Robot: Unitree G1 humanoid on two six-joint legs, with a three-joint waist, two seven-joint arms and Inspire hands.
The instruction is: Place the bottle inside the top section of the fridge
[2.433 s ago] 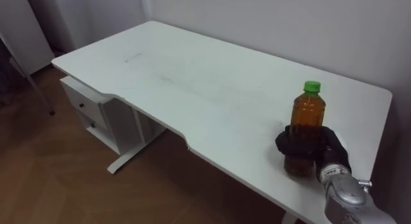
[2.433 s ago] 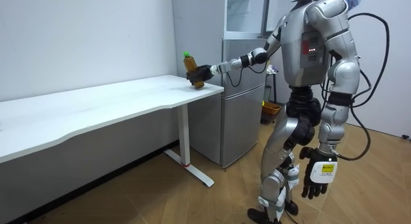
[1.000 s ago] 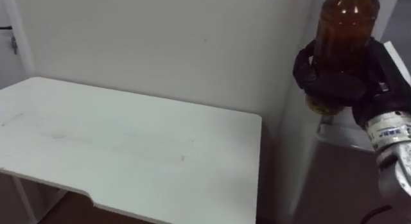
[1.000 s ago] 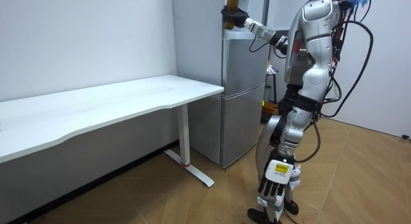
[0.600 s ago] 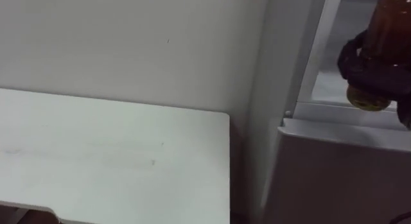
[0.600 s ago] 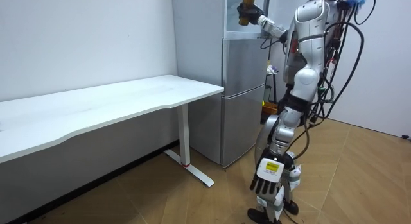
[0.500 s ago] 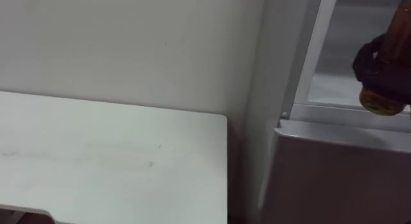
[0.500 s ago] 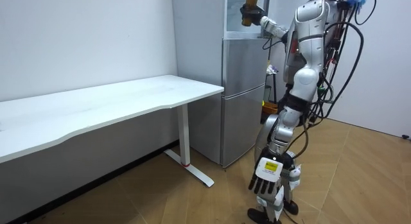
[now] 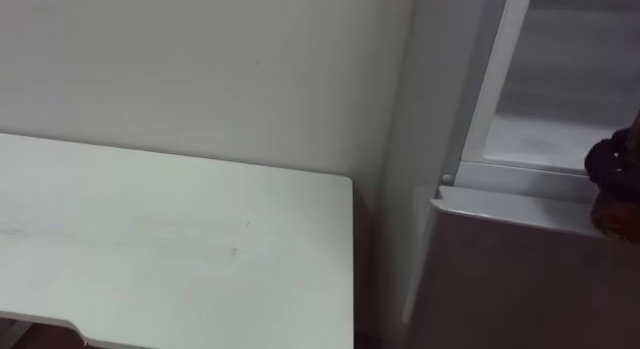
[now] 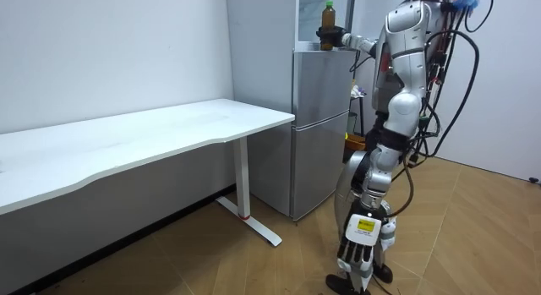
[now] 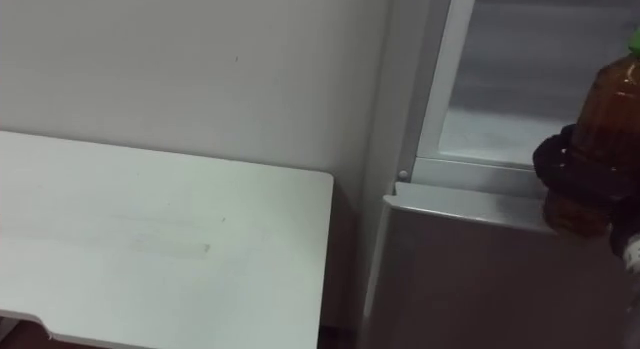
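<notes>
Right eye view, with the room view for posture. My right hand point(image 11: 572, 171), at the right edge of the frame, is closed around the lower body of the bottle point(image 11: 612, 107). I hold the bottle upright, green cap at the top, so that it can be stood on its base. It is raised to the open upper compartment point(image 11: 520, 79) of the fridge point(image 11: 440, 99), just above the top edge of the grey lower door point(image 11: 450, 279). I judge this height to be chosen so the base clears that edge on the way in. The grip sits low on the bottle, which leaves the neck free but puts my fingers just above the base. Release will probably call for setting the base down first. The white counter point(image 11: 150, 239) fills the lower left of the frame, touching or just beside the fridge's side, with bare wall point(image 11: 200, 69) above it. In the room view I stand facing the fridge at the picture's right. My right arm reaches up to the opening. My left hand point(image 10: 358, 247) hangs low by my leg with its fingers relaxed and empty.

Hidden or unclear:
- The bottle's right side and my wrist are cut off by the frame edge.
- I cannot tell whether the base already rests on the compartment floor or hangs just above it.
- The compartment's depth, its contents and its door are not made out.
</notes>
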